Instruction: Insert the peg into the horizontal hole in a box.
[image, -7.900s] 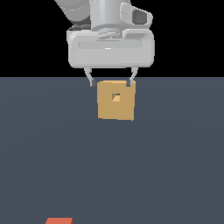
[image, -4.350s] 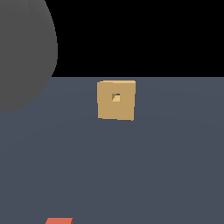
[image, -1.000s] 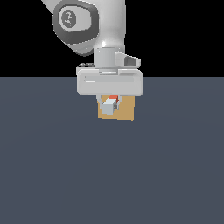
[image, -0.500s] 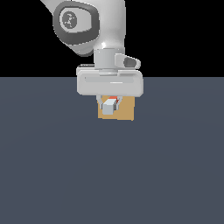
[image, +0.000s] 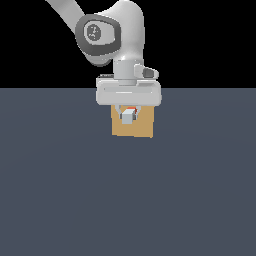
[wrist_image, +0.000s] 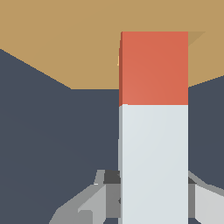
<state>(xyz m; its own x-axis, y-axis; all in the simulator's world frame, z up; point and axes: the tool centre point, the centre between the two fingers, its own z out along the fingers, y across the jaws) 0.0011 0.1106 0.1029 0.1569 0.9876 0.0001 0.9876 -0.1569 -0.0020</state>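
The tan box stands on the dark floor, its upper part covered by my gripper. The gripper is shut on the peg, whose pale end faces the exterior camera, with a sliver of orange behind it. In the wrist view the peg runs from the grey fingers straight to the box. Its orange end meets the box face, where a darker corner of the hole shows beside the tip. Most of the hole is hidden by the peg.
The dark grey floor spreads around the box on all sides. The white arm rises above the gripper toward the exterior view's left.
The gripper and peg have shifted slightly to the exterior view's right and closer to the box face. The box has not moved.
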